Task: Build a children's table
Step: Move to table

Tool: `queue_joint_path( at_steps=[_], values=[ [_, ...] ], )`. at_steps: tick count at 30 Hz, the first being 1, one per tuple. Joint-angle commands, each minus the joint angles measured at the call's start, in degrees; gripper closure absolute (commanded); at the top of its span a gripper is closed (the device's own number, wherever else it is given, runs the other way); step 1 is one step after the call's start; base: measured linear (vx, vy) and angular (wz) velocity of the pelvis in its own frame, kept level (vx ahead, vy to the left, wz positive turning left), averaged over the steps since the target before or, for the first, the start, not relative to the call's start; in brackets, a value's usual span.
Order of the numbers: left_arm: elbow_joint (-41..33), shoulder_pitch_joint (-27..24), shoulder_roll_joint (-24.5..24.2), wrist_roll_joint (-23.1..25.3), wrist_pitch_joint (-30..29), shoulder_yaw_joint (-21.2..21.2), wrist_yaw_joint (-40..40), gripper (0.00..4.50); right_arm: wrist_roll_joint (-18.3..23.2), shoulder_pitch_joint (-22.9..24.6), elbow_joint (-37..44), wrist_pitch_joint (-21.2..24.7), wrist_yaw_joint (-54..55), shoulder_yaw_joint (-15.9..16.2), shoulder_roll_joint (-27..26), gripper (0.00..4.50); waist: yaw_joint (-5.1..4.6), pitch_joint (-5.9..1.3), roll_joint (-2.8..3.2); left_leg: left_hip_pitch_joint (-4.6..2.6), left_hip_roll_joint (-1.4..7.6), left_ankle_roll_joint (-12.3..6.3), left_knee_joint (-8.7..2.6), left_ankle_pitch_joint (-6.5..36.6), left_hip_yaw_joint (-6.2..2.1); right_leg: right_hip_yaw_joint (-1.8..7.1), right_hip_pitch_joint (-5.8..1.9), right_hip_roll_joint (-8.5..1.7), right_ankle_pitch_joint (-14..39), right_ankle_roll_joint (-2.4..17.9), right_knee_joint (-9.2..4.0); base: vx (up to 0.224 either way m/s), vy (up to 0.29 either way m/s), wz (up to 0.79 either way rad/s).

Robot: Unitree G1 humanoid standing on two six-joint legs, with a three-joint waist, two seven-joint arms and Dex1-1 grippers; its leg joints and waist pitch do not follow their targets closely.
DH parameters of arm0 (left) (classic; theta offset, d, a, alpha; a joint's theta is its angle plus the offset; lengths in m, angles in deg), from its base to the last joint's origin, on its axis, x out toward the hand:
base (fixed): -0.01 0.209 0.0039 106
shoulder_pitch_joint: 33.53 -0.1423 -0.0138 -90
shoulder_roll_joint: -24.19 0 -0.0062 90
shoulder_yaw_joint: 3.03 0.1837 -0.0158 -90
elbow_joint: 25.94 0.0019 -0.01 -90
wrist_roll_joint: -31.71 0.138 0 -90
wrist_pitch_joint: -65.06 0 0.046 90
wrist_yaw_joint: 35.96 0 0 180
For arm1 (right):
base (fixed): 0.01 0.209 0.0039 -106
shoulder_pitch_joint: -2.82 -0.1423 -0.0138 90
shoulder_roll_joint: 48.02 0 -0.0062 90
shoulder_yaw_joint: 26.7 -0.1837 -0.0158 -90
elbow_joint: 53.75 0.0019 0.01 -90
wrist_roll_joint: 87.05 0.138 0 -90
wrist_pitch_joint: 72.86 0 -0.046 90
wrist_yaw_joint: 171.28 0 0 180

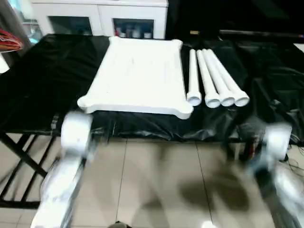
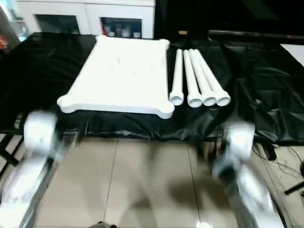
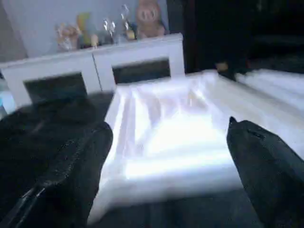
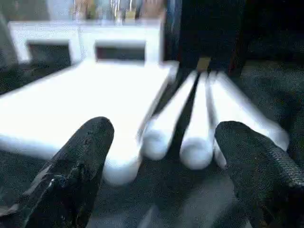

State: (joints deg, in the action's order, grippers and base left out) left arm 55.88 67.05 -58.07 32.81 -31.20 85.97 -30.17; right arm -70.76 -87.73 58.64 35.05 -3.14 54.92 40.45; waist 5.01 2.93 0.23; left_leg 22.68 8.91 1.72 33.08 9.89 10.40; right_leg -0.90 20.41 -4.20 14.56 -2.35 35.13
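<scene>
Where black sheeting (image 1: 47, 80) covers the work surface: white tabletop (image 1: 137, 76) lying flat at centre frame, long axis running from the near edge toward the white cabinet (image 1: 99, 16) at top. Just right of it, four tube legs (image 1: 213, 78) side by side, the leftmost set slightly apart, parallel to that axis, open ends toward the bottom of frame. No legible writing or labels. Left gripper (image 3: 166, 166) fingers spread wide, facing the tabletop; right gripper (image 4: 161, 166) fingers spread wide, facing the legs; nothing held.
</scene>
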Motion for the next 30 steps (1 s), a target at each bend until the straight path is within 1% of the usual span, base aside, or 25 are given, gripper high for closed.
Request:
queue_joint_path(
  at_steps=[1, 3, 4, 5, 8, 9, 10, 11, 12, 13, 14, 15, 17, 18, 19, 20, 21, 23, 24, 25, 26, 27, 28, 29, 30],
  values=[
    [1.5, 0.2, 0.2, 2.5, -3.3, 0.9, -1.7, 0.14, 0.9, -0.1, -0.9, 2.9, 1.9, -1.5, 0.2, 0.64, -0.17, -3.53, 0.38, -1.49, 3.51, 1.17, -3.16, 1.3, -2.20, 1.65, -1.00, -2.91, -14.9, 4.6, -2.97, 0.000, 0.000, 0.00],
    [0.8, 1.3, 0.6, 1.5, -5.4, 0.9, -1.8, 0.14, 3.3, -1.3, -0.9, 5.5, 2.2, -2.1, 0.1, 0.64, -0.13, -4.34, 0.26, -1.11, 2.81, -0.57, -2.13, -3.1, -2.02, 1.50, -1.64, -2.54, -28.1, 4.5, -1.73, 0.028, 0.005, -0.01],
    [0.9, 2.9, 0.7, 0.3, -7.1, 1.2, -1.5, 0.14, 3.9, -3.4, -2.2, 7.8, 3.9, -2.5, -0.4, 0.64, -0.17, -4.67, 1.07, -1.19, 2.64, -0.53, -1.92, -4.1, -2.08, 1.47, -1.62, -2.48, -31.0, 4.5, -1.40, 0.000, 0.000, 0.00],
    [1.6, 4.1, 0.5, -1.1, -7.3, 1.1, -1.0, 0.14, 5.4, -5.1, -4.2, 8.5, 4.9, -2.8, -2.1, 0.64, -0.29, -4.74, 0.94, -1.21, 2.57, -0.36, -1.71, -4.8, -2.11, 1.25, -1.28, -2.19, -32.9, 4.9, -1.24, 0.000, 0.000, 0.00],
    [3.3, 4.7, 0.7, -1.3, -7.1, 1.4, -0.9, 0.14, 4.9, -6.0, -7.8, 7.3, 5.3, -2.0, -3.8, 0.64, -0.21, -4.34, 0.82, -1.08, 3.13, -0.20, -2.13, 1.2, -1.92, 1.18, -1.13, -2.63, -24.8, 7.4, -1.84, 0.000, 0.000, 0.00],
    [3.7, 4.3, 0.2, 0.6, -8.0, 1.7, -0.6, 0.14, 0.9, -7.1, -10.6, 7.0, 5.5, 1.0, -5.1, 0.64, -0.10, -4.03, 0.28, -1.22, 3.39, -0.45, -2.67, 6.1, -1.92, 1.13, -1.44, -2.88, -17.2, 8.0, -2.37, 0.000, 0.000, 0.00],
    [2.0, 3.6, 0.5, 0.4, -9.8, 1.3, -0.5, 0.14, -0.4, -7.9, -11.3, 7.0, 5.6, 2.5, -5.7, 0.64, -0.13, -3.88, 0.63, -1.48, 3.57, -0.15, -2.99, 9.0, -1.96, 1.09, -1.57, -3.00, -11.9, 8.3, -2.72, 0.000, 0.000, 0.00],
    [1.2, 3.3, 0.7, 0.3, -10.5, 1.1, -0.6, 0.14, -0.6, -8.1, -11.3, 7.1, 5.5, 3.0, -5.7, 0.64, -0.20, -3.39, 0.19, -1.82, 3.77, 0.20, -3.75, 15.5, -1.85, 1.04, -2.13, -3.24, -0.5, 8.7, -3.64, 0.000, 0.000, 0.00],
    [0.2, 2.9, 0.9, 0.2, -11.3, 1.0, -0.6, 0.14, -0.9, -8.3, -11.4, 7.1, 5.5, 3.5, -5.8, 0.64, -0.40, -2.63, 0.06, -2.71, 3.80, 0.41, -4.39, 23.1, -1.62, 0.96, -2.12, -3.08, 13.1, 8.6, -5.10, 0.000, 0.000, 0.00],
    [-1.0, 2.4, 0.9, 0.3, -12.3, 1.0, -0.6, 0.14, -1.0, -8.8, -11.6, 7.0, 5.2, 4.2, -5.9, 0.64, -0.48, -2.46, -0.61, -3.19, 3.73, 0.43, -4.46, 25.8, -1.42, 0.88, -2.17, -2.94, 18.9, 8.2, -5.94, 0.000, 0.000, 0.00],
    [-1.2, 2.3, 0.8, 0.3, -12.4, 1.0, -0.7, 0.14, -0.9, -9.0, -11.8, 7.1, 5.1, 4.3, -6.0, 0.64, -0.55, -1.78, -0.05, -4.47, 3.36, 1.08, -4.52, 31.4, -1.43, 0.63, -1.80, -2.68, 29.4, 7.1, -7.27, 0.000, 0.000, 0.00],
    [-1.6, 1.4, 0.2, 0.1, -12.7, 0.9, -0.9, 0.14, -1.1, -10.5, -14.0, 6.6, 4.7, 5.5, -6.2, 0.64, -0.88, -1.23, -1.68, -5.26, 3.13, 1.37, -4.25, 33.7, -1.40, 0.31, -1.58, -2.82, 35.6, 6.1, -8.48, 0.000, 0.000, 0.00],
    [-0.5, 0.3, -0.4, -0.2, -11.8, 0.2, -1.3, 0.14, -3.5, -12.2, -17.2, 4.7, 5.1, 7.3, -6.2, 0.64, -0.98, -1.59, 0.08, -5.38, 3.18, 1.87, -5.22, 32.3, -1.92, 0.05, -2.95, -2.87, 32.8, 5.4, -8.72, 0.000, 0.000, 0.00],
    [0.0, 0.6, -0.4, 0.1, -12.3, 0.0, -1.9, 0.14, -4.1, -12.3, -17.2, 4.3, 4.9, 7.8, -5.8, 0.64, -0.95, -1.95, 1.09, -6.19, 3.83, 2.13, -5.93, 32.0, -2.51, -0.59, -3.10, -2.42, 25.6, 5.9, -8.00, 0.066, 0.024, -0.01],
    [0.3, 0.8, -0.4, 0.1, -12.3, -0.2, -2.1, 0.14, -4.5, -12.3, -17.1, 4.0, 4.8, 8.1, -5.7, 0.64, -0.74, -2.05, -0.08, -2.97, 2.83, -0.54, -6.26, 29.4, -3.30, -1.74, -5.55, -2.93, 21.5, 5.6, -8.16, 0.066, 0.024, -0.01],
    [0.4, 1.1, -0.1, 0.0, -12.7, -0.4, -2.1, 0.14, -4.9, -12.2, -17.2, 3.6, 4.6, 8.3, -5.7, 0.64, 0.18, -2.69, -0.30, -0.65, 1.05, -6.75, -5.56, 19.8, -3.44, -3.05, -8.08, -3.87, 12.9, 4.6, -8.90, 0.069, 0.032, 0.29],
    [0.7, 1.4, -0.3, 0.2, -12.8, -0.2, -1.8, 0.14, -5.4, -12.1, -17.3, 3.1, 4.5, 8.6, -5.9, 0.64, 0.00, -3.15, -0.10, -0.48, 0.52, -12.01, -4.43, 13.9, -3.68, -4.57, -9.13, -4.57, 12.2, 4.5, -9.53, 0.075, 0.027, 0.58],
    [0.9, 1.8, -0.9, 0.7, -12.6, 0.4, -0.8, 0.14, -6.2, -12.1, -17.8, 2.6, 4.8, 8.9, -6.1, 0.64, -0.16, -3.82, 0.04, -0.33, -0.14, -17.28, -2.92, 3.5, -4.58, -6.66, -10.33, -3.86, 7.1, 5.9, -9.16, 0.110, 0.025, 0.62],
    [1.2, 1.9, -1.1, 0.8, -12.7, 0.4, -0.8, 0.14, -5.7, -12.4, -18.0, 2.5, 5.1, 8.6, -6.8, 0.64, -0.74, -4.06, 1.08, -2.72, -0.58, -22.39, -2.58, -4.3, -6.73, -8.04, -9.34, -0.91, 2.7, 5.8, -7.12, 0.174, 0.020, 0.61],
    [1.4, 2.1, -1.1, 0.7, -12.7, 0.2, -1.0, 0.14, -5.8, -12.8, -18.3, 2.3, 5.6, 8.5, -7.1, 0.64, -1.34, -4.26, 1.33, -4.96, -0.40, -26.19, -2.42, -7.8, -8.79, -8.47, -7.79, 0.87, 2.1, 5.0, -5.17, 0.174, 0.020, 0.61],
    [2.7, 3.0, -1.2, 0.6, -12.6, -0.2, -1.5, 0.14, -6.0, -13.8, -19.0, 0.8, 5.9, 8.4, -7.5, 0.64, -4.19, -5.67, 2.11, -14.36, 7.05, -30.25, -0.94, -17.4, -14.08, -5.60, 2.56, 0.95, 9.7, 2.6, 2.08, 0.135, -0.026, 0.35],
    [3.2, 3.2, -1.2, 0.7, -12.5, -0.2, -1.6, 0.14, -5.7, -14.0, -19.0, 0.6, 5.5, 8.4, -7.5, 0.64, -2.37, -4.70, 1.64, -11.46, 8.44, -31.06, -0.56, -22.5, -13.43, -3.15, 4.07, -0.46, 9.1, -0.6, 5.11, 0.031, -0.076, 0.12],
    [3.2, 3.2, -1.2, 0.7, -12.5, -0.2, -1.6, 0.14, -5.7, -14.0, -19.0, 0.6, 5.5, 8.4, -7.5, 0.64, -2.50, -4.38, 1.09, -9.76, 8.55, -30.65, -1.54, -21.7, -12.26, -2.32, 4.44, -0.91, 6.4, -2.2, 6.20, 0.031, -0.076, 0.12],
    [3.7, 3.6, -1.3, 0.9, -12.4, 0.0, -1.6, 0.14, -5.2, -14.1, -18.8, 0.6, 5.8, 7.7, -7.9, 0.64, -2.43, -4.64, 1.01, -9.61, 7.96, -30.11, -1.70, -20.9, -11.54, -2.08, 5.12, -1.07, 4.3, -3.1, 6.60, -0.046, -0.080, 0.09],
    [4.1, 3.9, -1.2, 1.0, -12.3, 0.2, -1.7, 0.14, -4.9, -14.2, -18.8, 0.6, 6.1, 7.2, -8.1, 0.64, -1.73, -3.16, -1.03, -5.38, 3.73, -23.06, -2.55, -4.6, -6.24, 0.03, 3.08, -1.64, -4.7, -0.1, 1.26, -0.001, -0.094, 0.10]
  ],
)
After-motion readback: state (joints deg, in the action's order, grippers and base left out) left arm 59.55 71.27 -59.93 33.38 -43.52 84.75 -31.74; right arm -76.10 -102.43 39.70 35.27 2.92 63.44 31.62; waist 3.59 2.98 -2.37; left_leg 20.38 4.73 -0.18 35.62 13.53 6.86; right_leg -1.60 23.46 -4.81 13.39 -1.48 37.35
